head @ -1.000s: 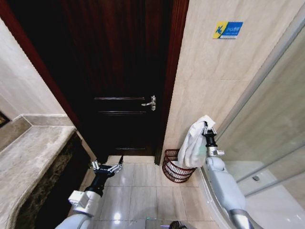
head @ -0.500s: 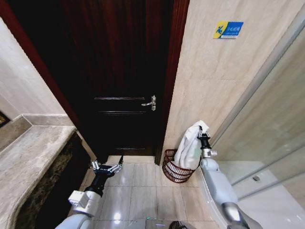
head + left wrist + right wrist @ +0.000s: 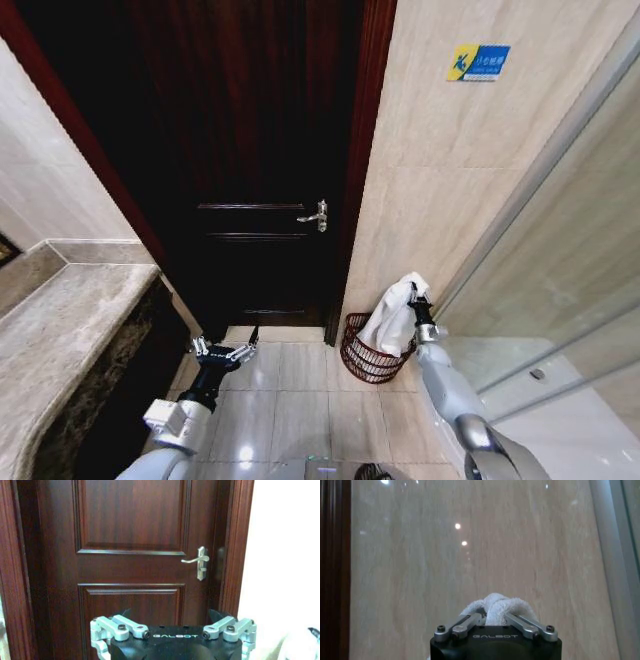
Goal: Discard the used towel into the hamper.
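Since one second ago, the right gripper [image 3: 414, 300] has been lowered and carried toward the wall, and the towel [image 3: 392, 318] has come down with it, so that the lower folds now hang into the hamper [image 3: 368, 358]; the left arm has not changed place.

Item, towel: white cloth, bunched at its upper end between the right gripper's fingers, which are closed on it. In the right wrist view the bunch [image 3: 493, 607] is seen pinched between the two fingers [image 3: 465, 624], with the beige wall tile [image 3: 470, 555] behind. The cloth drapes down and leftward from the grip.

Item, hamper: dark reddish-brown wire basket, standing on the floor tiles [image 3: 290, 370] at the foot of the wall, just beside the door frame [image 3: 362, 180]. The towel's lower part overlaps the basket's rim on the side nearest the right arm; whether it touches the bottom cannot be told.

Item, left gripper [image 3: 224, 352]: held well above the floor before the dark door [image 3: 260, 150], fingers spread apart, empty. The door handle [image 3: 199, 560] is faced in the left wrist view.

Progress, as judged: carrying and positioning are done and lowering is well advanced. Release of the towel is left, as it is not yet let go.
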You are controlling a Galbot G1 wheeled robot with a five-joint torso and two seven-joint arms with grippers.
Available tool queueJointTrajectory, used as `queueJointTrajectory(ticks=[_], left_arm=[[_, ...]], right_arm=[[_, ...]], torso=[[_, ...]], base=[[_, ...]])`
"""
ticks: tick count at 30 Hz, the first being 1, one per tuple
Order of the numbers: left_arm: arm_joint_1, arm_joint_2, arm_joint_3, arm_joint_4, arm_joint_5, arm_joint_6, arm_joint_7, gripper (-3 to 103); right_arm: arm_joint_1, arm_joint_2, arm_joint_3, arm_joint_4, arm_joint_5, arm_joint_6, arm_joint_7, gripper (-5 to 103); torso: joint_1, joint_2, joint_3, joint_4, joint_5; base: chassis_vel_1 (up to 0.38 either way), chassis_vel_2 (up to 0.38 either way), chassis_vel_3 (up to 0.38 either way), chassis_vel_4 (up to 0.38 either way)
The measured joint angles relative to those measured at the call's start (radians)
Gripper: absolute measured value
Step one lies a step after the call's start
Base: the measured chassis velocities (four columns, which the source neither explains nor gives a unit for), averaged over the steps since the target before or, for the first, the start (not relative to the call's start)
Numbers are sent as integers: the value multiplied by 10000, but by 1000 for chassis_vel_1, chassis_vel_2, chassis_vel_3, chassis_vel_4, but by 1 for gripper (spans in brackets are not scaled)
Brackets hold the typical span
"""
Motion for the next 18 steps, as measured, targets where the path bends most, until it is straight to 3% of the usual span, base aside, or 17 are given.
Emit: queueJointTrajectory(ticks=[10,18], left_arm=[[0,0,0,0,0,0,0,100],[0,0,0,0,0,0,0,100]], right_arm=[[-245,262,69,-741,-414,-17,-212,5],[-586,366,409,-872,-1446,-282,-158,5]], torso=[[0,0,0,-1,-1],[0,0,0,0,0]], base=[[0,0,0,0],[0,0,0,0]])
